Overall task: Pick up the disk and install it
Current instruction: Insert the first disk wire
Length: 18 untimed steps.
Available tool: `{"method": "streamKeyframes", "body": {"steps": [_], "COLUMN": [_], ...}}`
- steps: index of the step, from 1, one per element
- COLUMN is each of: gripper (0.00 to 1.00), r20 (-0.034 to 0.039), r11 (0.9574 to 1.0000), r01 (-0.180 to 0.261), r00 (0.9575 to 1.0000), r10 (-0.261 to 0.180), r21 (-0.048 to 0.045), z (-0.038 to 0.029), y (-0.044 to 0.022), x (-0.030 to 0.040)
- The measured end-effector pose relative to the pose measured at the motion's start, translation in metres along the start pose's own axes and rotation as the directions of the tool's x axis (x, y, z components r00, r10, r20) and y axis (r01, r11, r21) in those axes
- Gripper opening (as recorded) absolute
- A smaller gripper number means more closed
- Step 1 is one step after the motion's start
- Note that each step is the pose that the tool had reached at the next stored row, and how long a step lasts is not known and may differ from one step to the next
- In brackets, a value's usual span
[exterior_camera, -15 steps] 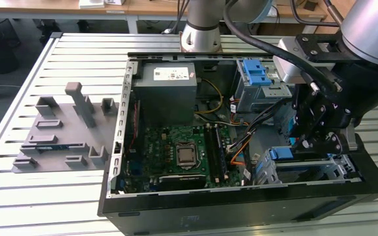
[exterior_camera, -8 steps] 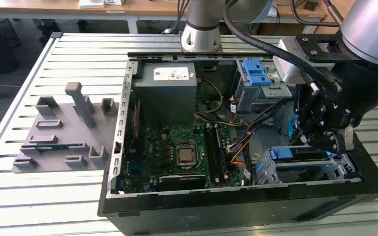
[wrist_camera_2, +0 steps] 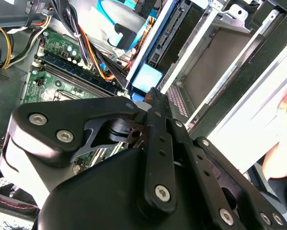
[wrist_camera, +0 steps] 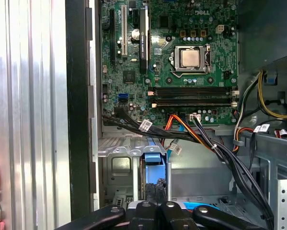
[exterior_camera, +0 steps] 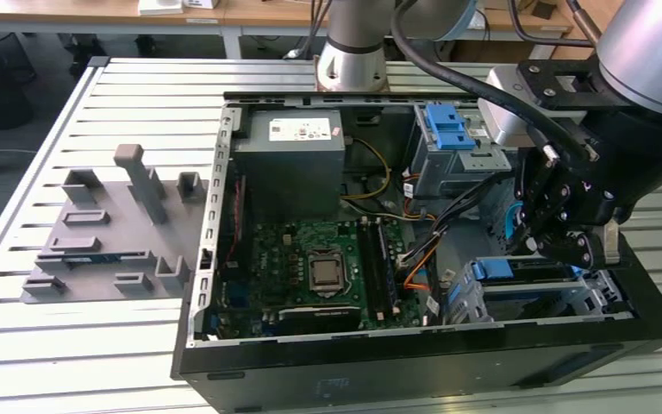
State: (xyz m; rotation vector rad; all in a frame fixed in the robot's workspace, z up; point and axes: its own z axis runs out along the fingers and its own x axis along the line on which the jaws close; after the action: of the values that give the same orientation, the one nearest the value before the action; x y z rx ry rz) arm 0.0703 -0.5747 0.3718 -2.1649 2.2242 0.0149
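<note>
Disk [exterior_camera: 503, 270], framed by its blue carrier, sat on edge in a slot of the cage [exterior_camera: 593, 291]. The cage stood at the near corner of the open case [exterior_camera: 423, 366], on the exterior view's right. The disk's blue end [wrist_camera: 153, 158] showed at the mouth of the slot in the first wrist view.

The gripper [exterior_camera: 567, 253] hung right over that slot. In the second wrist view its fingers [wrist_camera_2: 155, 103] were pressed together and pinched nothing that could be seen. Their tips were at the blue end, but whether they touched it could not be told.

A person's hand [wrist_camera_2: 282, 143] lay over the table [exterior_camera: 135, 354] beside the case.

Judged from this, the pick-up was done and the install step was in hand, with the disk being seated. Finishing it would call for a straight push along the slot, in line with the cage walls. The push would also have to stay clear of the cables [exterior_camera: 417, 259] just beside.

Farther in, the board [exterior_camera: 308, 267] filled the middle of the case, with the cables running between it and the cage. A grey jig [exterior_camera: 113, 233] stood on the table at the exterior view's left. At the far wall sat the supply [exterior_camera: 296, 147], and beside it a second cage [exterior_camera: 452, 129] with a blue latch. The arm's base [exterior_camera: 348, 52] rose beyond the case.
</note>
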Motion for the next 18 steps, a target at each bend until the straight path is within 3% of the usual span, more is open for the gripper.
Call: {"method": "streamKeyframes", "body": {"steps": [9,18], "gripper": [0.11,0.11], "r20": [0.0003,0.0001], "r11": [1.0000,1.0000], "r01": [0.000,0.000], "r00": [1.0000,1.0000], "r10": [0.000,0.000], "r21": [0.0000,-0.0001], "z": [0.0002,0.0004], "y": [-0.0007,-0.0138], "x": [0.0000,-0.0004]}}
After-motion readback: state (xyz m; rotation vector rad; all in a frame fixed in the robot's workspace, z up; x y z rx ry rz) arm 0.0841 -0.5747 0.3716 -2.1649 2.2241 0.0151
